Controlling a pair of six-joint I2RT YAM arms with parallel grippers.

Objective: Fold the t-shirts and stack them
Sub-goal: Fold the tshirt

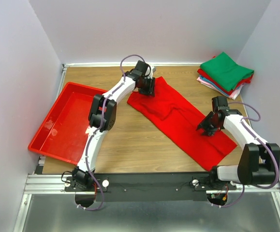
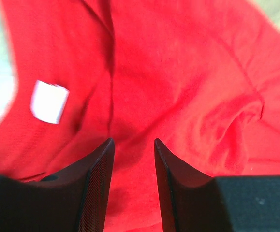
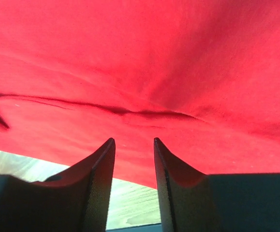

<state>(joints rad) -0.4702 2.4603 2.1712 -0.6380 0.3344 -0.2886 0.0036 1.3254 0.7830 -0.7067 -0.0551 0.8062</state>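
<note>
A bright red t-shirt (image 1: pixel 181 118) lies folded lengthwise in a long strip across the table, from far centre to near right. Its white neck tag (image 2: pixel 49 101) shows in the left wrist view. My left gripper (image 1: pixel 149 86) is open over the shirt's far end (image 2: pixel 178 87), nothing between the jaws. My right gripper (image 1: pixel 206 128) is open just over the shirt's near right edge (image 3: pixel 144 72), with bare wood below the hem. A stack of folded shirts (image 1: pixel 225 73), green on top, sits at the far right corner.
A red plastic tray (image 1: pixel 65 121) lies at the left of the wooden table (image 1: pixel 130 150). White walls close the table on the left, back and right. A black rail (image 1: pixel 149 181) runs along the near edge.
</note>
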